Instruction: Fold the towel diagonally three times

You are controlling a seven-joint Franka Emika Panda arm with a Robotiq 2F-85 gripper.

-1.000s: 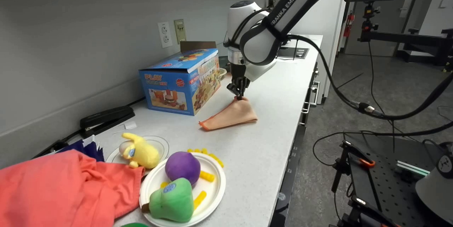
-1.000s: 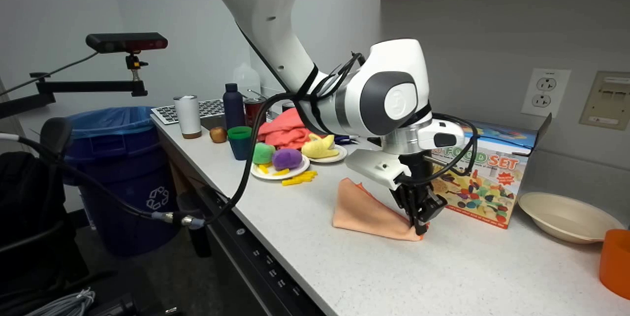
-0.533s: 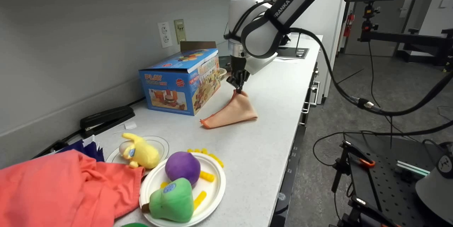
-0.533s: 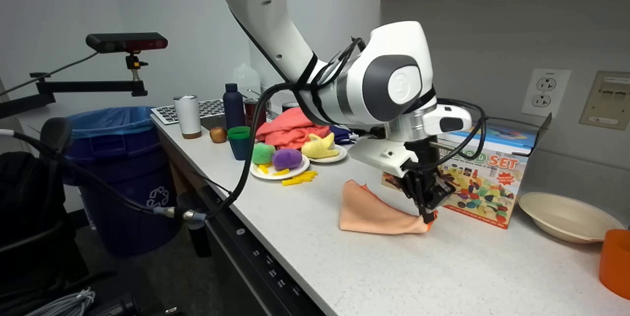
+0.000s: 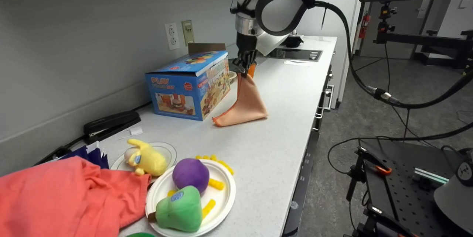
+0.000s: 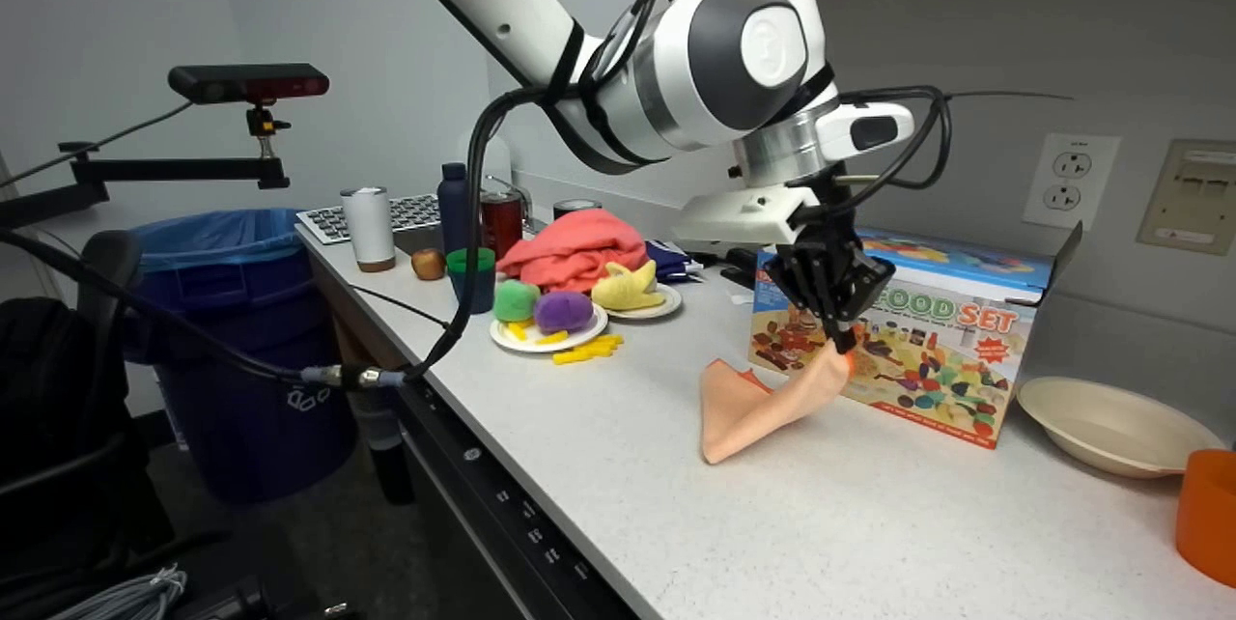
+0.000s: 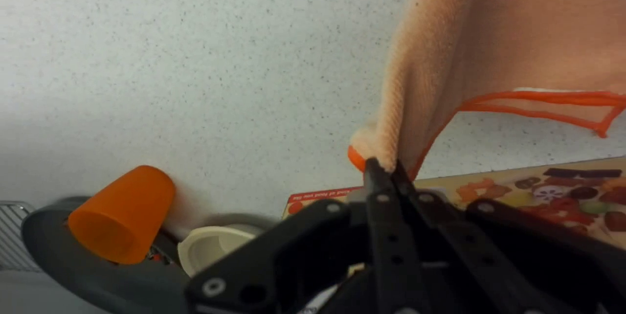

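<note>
Currently, towel (image 5: 248, 100): on the worktop (image 6: 869, 514) near the toy food box (image 5: 176, 95), one corner raised clear of the surface, the lower part resting there.
End effector (image 7: 386, 169): pinched narrow on that corner.
Folds made: at least one, judging by the wedge shape and layered orange hem (image 7: 562, 97); the exact count cannot be told.
Fold in progress: probably another, its corner not yet laid across.
Left: likely carrying that corner over, laying it flat, letting go, then whatever remains of the three.
</note>
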